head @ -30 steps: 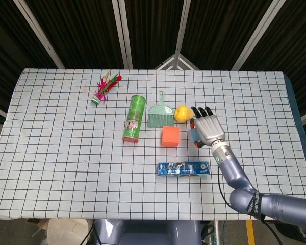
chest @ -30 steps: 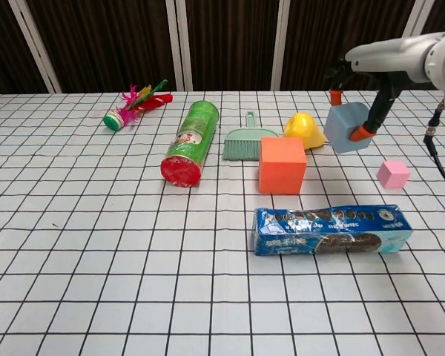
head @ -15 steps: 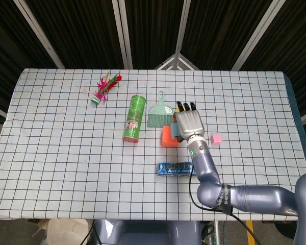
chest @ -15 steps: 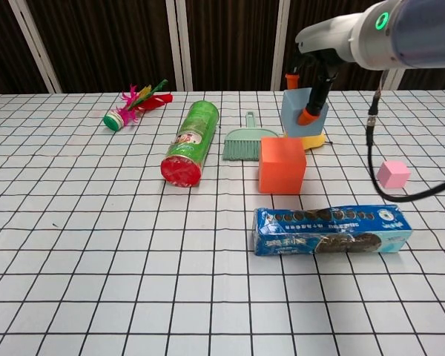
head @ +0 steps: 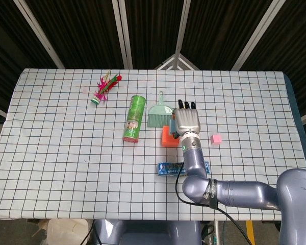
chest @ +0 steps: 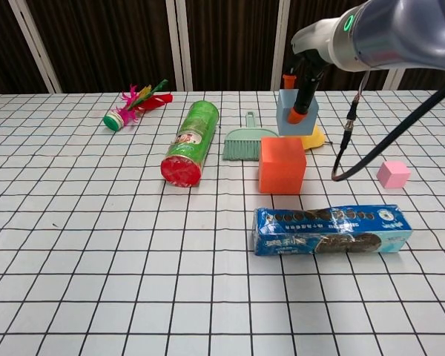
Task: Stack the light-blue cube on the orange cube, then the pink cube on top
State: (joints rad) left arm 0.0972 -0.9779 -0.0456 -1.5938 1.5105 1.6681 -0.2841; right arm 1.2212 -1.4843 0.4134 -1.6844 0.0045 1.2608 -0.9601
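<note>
My right hand (chest: 305,74) grips the light-blue cube (chest: 297,115) from above, fingers down its front face. The cube hangs close over the back right part of the orange cube (chest: 282,165); I cannot tell whether they touch. In the head view the right hand (head: 186,121) covers most of the light-blue cube and the back right part of the orange cube (head: 166,138). The small pink cube (chest: 393,174) lies on the cloth to the right, also seen as the pink cube (head: 216,138) in the head view. My left hand is in neither view.
A blue cookie pack (chest: 330,229) lies in front of the orange cube. A green can (chest: 190,142) lies to its left, a green dustpan brush (chest: 245,141) behind it, and a yellow object (chest: 315,137) behind the light-blue cube. A feathered shuttlecock (chest: 133,104) sits far left.
My right hand carried the light-blue cube leftwards from beside the pink cube to a spot over the orange cube, then shifted slightly further left.
</note>
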